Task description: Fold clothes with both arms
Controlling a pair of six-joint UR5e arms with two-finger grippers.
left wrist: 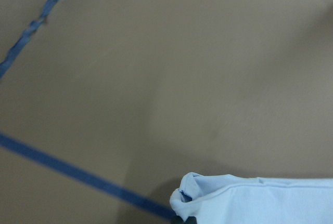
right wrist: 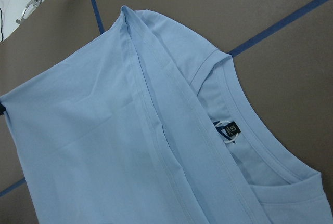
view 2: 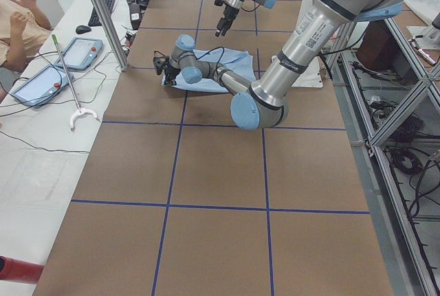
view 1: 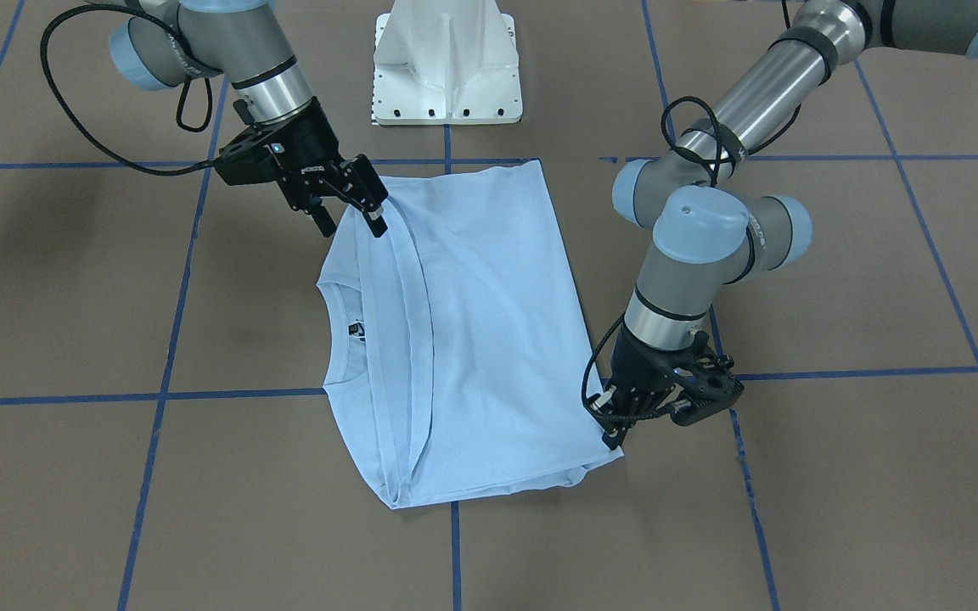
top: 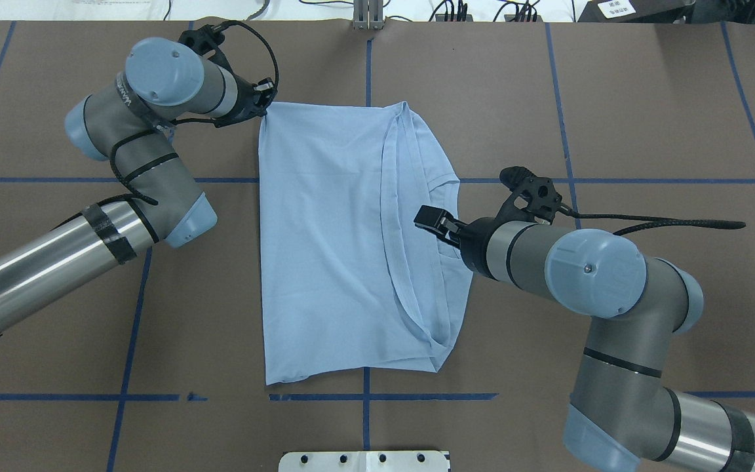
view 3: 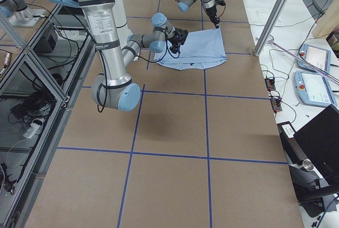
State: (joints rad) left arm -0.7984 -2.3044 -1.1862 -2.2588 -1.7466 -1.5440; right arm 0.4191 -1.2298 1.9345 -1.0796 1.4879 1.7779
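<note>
1. light blue t-shirt (top: 325,249) flat mid-table (top: 548,98), just ahead of the white pedestal (view 1: 446,59). folded once, hem (top: 390,262) laid across just short of the collar (view 1: 338,339), neck label (view 1: 356,329) showing.
2. left gripper (view 1: 614,434) low at the far corner of the folded edge, on the robot's left. fingers together, seemingly pinched on the cloth. corner (left wrist: 187,195) puckered up in the left wrist view.
3. right gripper (view 1: 353,222) on the opposite side, jaws apart, holding nothing. tips just at the hem's end near the robot, by the sleeve.
4. judged step: second grasp pending before the next fold. one side secured, the other not.
5. risk: pulling or lifting with the left alone. would drag the shirt askew and slide the hem off its line, since nothing pins the other side.
6. risk: right closing on the top layer only. thin stacked layers at the hem, so the lower ones could stay behind and the fold open up.
7. risk: right fingertip snagging or shoving the hem on the way down, pushing a wrinkle toward the collar.
8. risk: uneven lift between arms, twisting the cloth. end (top: 440,347) on the robot's side still flat but could bunch up.
</note>
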